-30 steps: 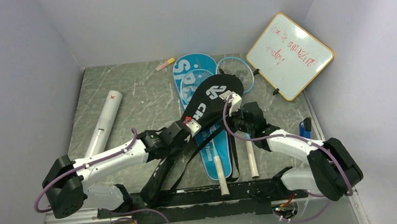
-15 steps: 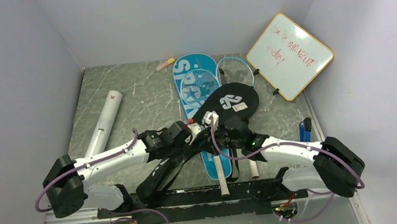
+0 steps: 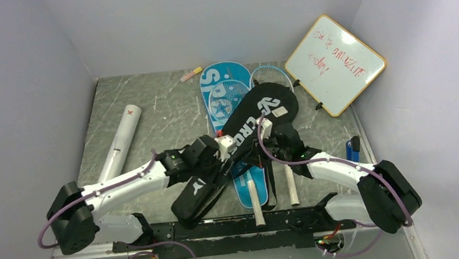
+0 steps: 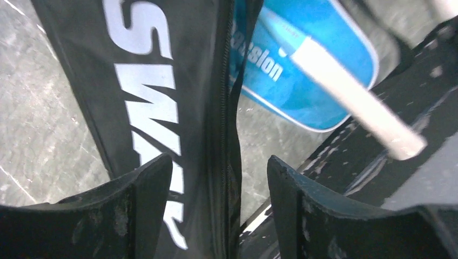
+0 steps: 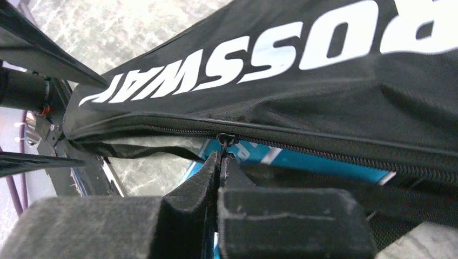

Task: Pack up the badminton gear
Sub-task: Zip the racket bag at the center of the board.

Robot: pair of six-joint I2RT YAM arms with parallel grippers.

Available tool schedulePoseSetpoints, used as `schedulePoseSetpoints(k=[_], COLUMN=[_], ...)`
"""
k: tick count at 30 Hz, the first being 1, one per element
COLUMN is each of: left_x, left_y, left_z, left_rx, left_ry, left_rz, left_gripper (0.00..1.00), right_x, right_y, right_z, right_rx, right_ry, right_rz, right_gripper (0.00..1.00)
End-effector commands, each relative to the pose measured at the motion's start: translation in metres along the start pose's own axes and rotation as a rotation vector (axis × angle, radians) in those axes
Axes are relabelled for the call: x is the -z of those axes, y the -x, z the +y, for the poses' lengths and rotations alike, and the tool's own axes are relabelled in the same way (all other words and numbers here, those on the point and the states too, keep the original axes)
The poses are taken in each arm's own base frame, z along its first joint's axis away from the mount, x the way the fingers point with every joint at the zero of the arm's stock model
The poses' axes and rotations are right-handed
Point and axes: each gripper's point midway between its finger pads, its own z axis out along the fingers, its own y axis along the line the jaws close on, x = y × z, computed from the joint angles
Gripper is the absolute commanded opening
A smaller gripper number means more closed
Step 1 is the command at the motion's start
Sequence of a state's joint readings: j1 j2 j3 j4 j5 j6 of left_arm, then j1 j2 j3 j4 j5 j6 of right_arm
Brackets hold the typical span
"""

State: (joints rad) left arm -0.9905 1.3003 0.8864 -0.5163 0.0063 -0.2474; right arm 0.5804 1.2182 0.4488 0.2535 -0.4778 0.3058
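Note:
The black CROSSWAY cover lies slantwise over the blue SPORT cover. A light-blue racket rests on the blue cover, and a second racket head lies beside it. My left gripper is open and straddles the black cover's zipper edge without pinching it. My right gripper is shut on the zipper pull at the cover's lower edge. The white tube lies at the left. No shuttlecocks show.
A wood-framed whiteboard leans at the back right. A pink-yellow marker lies by the back wall and a small blue object by the right wall. White racket handles reach toward the black rail at the near edge.
My left gripper has opened and let go of the black cover's edge. The right gripper stays shut on the zipper pull; it and the cover's head end have shifted.

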Motion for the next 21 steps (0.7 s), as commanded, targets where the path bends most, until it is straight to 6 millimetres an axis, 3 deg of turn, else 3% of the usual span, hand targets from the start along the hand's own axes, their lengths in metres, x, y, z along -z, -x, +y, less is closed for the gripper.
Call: schedulePoseSetpoints(k=[1,4,9,14,21], left_x=[0.024,0.026,0.014,-0.005,-0.043], left_y=[0.035,0.035,0.000,-0.018,-0.032], left_z=[-0.002,0.018,0.060,0.044,0.031], left_rx=[0.139,0.237,0.423,0.508,0.548], left_ry=[-0.085,-0.080,0.033,-0.068,-0.167], left_rz=[-0.154,-0.172,-0.097,-0.087,-0.016], left_gripper=[0.70,0.68,0.46,0.31,0.23], right_x=[0.005,0.007,0.005,0.002,-0.008], right_y=[0.002,0.001,-0.002,-0.014,-0.029], right_z=[-0.009,-0.025,-0.020,-0.018,-0.003], right_rx=[-0.018,-0.035,-0.009,0.016,0.079], right_ry=[-0.043,-0.123,-0.090,-0.083,-0.057], right_rz=[-0.004,0.002,0.018,0.076,0.171], right_gripper=[0.00,0.00,0.00,0.00,0.00])
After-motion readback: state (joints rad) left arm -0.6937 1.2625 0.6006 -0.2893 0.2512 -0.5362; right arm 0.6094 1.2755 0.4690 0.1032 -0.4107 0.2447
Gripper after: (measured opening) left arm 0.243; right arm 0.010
